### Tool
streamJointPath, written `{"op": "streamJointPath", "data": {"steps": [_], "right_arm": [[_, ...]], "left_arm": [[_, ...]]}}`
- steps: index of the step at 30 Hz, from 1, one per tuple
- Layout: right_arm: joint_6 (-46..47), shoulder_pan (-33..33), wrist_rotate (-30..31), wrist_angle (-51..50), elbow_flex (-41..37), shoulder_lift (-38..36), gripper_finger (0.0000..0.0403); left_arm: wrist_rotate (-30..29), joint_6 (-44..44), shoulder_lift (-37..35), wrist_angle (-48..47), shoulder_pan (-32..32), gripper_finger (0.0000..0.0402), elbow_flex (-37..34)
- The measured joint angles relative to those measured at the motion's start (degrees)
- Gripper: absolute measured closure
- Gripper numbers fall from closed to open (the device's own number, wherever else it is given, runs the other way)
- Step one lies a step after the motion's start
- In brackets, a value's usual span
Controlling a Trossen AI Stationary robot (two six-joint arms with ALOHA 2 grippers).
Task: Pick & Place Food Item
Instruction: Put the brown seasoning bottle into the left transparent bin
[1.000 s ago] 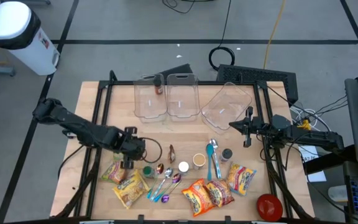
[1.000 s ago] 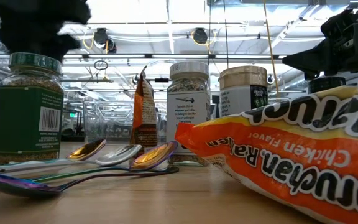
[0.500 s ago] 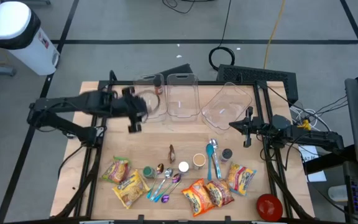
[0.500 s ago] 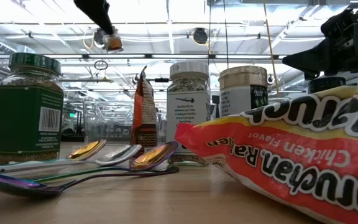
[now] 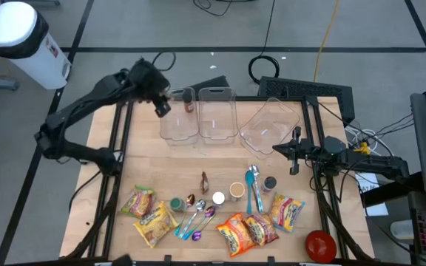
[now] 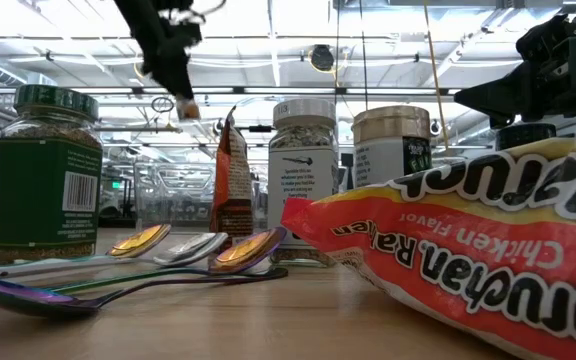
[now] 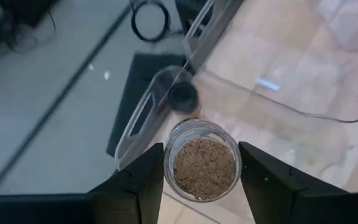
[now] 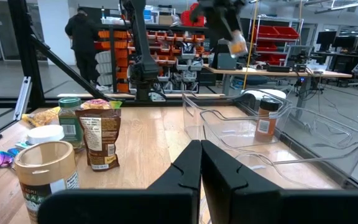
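My left gripper [image 5: 161,106] hangs above the far left corner of the left clear bin [image 5: 178,118], shut on a small clear jar of brown granules [image 7: 204,168]. The same jar shows high up in the low view [image 6: 188,108] and in the right wrist view [image 8: 238,43]. Inside that bin stands a small dark-capped bottle [image 5: 190,105] on the bin's floor. My right gripper [image 5: 277,150] waits shut at the table's right side, level, touching nothing. My left gripper pinches the jar's round side wall [image 7: 169,163] between its two fingers [image 7: 263,177], one on each side. The fingers slant down from the table's left. The jar is lifted clear, above the bin's rim, and tilted.
Two more clear bins [image 5: 217,114] [image 5: 268,125] stand along the far edge. Ramen packets [image 5: 246,230], spoons [image 5: 198,218], spice jars [image 5: 235,191] and a brown pouch [image 5: 204,179] lie on the near half. A red bowl [image 5: 320,245] sits near right. A person [image 8: 79,37] stands beyond the table.
My left gripper has risen from the near left of the table by the ramen packets and swung toward the far edge, rolling as it went. The jar has gone with it, lifted clear, and now hangs over the left bin's corner.
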Motion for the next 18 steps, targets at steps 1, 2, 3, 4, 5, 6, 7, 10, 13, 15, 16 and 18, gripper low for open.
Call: {"op": "streamJointPath", "data": {"steps": [1, 2, 3, 4, 5, 6, 7, 10, 13, 15, 16, 18], "right_arm": [[0.0, -0.01, 0.01, 0.0, 0.0, 0.0, 0.0403], [0.0, 0.01, 0.01, 0.0, -0.02, 0.0, 0.0403], [-0.02, 0.01, 0.01, 0.0, 0.0, -0.02, 0.0403], [0.0, 0.0, -0.01, 0.0, 0.0, 0.0, 0.0403], [0.0, -0.01, 0.0, 0.0, -0.01, 0.0, 0.0403], [0.0, -0.01, 0.0, 0.0, 0.0, -0.01, 0.0403], [-0.01, 0.01, 0.01, 0.0, -0.02, 0.0, 0.0403], [0.0, 0.01, 0.01, 0.0, -0.02, 0.0, 0.0403], [-0.02, -0.01, 0.01, 0.0, 0.0, 0.0, 0.0403], [0.0, -0.01, -0.01, 0.0, -0.01, 0.0, 0.0403], [0.0, 0.0, -0.01, 0.0, 0.0, 0.0, 0.0403], [0.0, 0.01, 0.01, 0.0, 0.0, 0.0, 0.0403]], "left_arm": [[1.52, 0.13, 1.24, 0.74, 1.4, 0.0219, 0.02], [3.01, 0.33, 2.56, 1.44, 2.82, 0.0219, 0.02], [4.18, 0.65, 3.98, 1.78, 4.17, 0.0218, 0.02], [5.27, 0.87, 5.37, 1.83, 5.43, 0.0217, 0.01], [6.17, 1.1, 6.67, 1.99, 6.48, 0.0216, 0.0], [6.89, 1.1, 8.09, 2.63, 7.41, 0.0215, 0.0], [7.62, 1.06, 9.55, 3.36, 8.25, 0.0214, 0.02], [9.97, 1.04, 13.22, 4.77, 10.74, 0.0216, -1.24], [11.34, 1.0, 15.94, 8.23, 12.3, 0.0218, -3.28], [11.38, 0.83, 17.4, 9.79, 13.24, 0.0216, -5.32], [11.37, 0.8, 17.89, 10.48, 13.58, 0.0215, -6.47], [11.79, 0.29, 18.69, 13.28, 14.16, 0.0214, -8.14]]}}
